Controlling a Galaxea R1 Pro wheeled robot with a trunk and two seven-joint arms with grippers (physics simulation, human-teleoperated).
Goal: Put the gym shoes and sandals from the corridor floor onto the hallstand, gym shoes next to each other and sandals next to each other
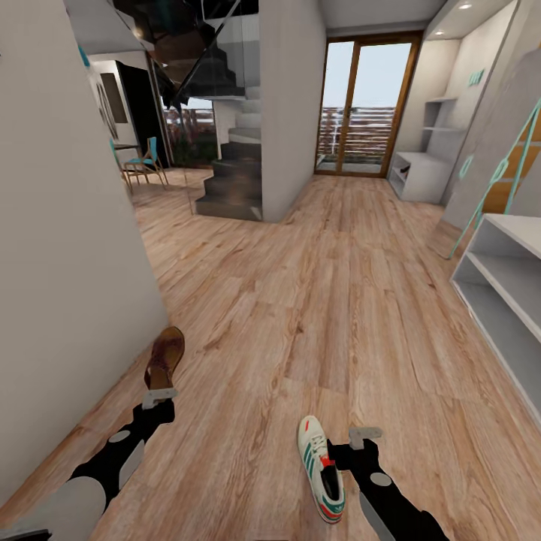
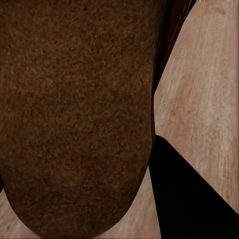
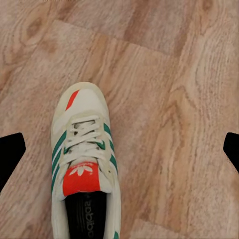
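A brown sandal (image 1: 165, 359) was seen gripped by the left claw (image 1: 159, 396), lifted off the corridor floor (image 1: 315, 300) close to the grey wall (image 1: 60, 225) on the robot's left. In the left wrist view the sandal's dark leather (image 2: 74, 114) lay right against the camera, with floor planks visible past its edge, so a closed hold on it was judged likely.

One gym shoe (image 1: 321, 468) lay flat on the floor just beside the right claw (image 1: 365, 434), its toe pointed away from the robot. In the right wrist view the same shoe (image 3: 85, 164) was seen left of centre in the gap between the two dark fingertips (image 3: 10, 149), which stood wide apart; that claw was open and empty. The second shoe and second sandal could not be placed from these views.

The hallstand (image 1: 503, 278) stood along the right side of the corridor, well apart from both claws, its pale shelves bare where visible.

The step in hand was judged to be the pick-up of the gym shoe while the sandal was carried. The next move would call for the right claw to be shifted sideways until centred over the shoe, lowered and closed across it, before the base was turned toward the rack.
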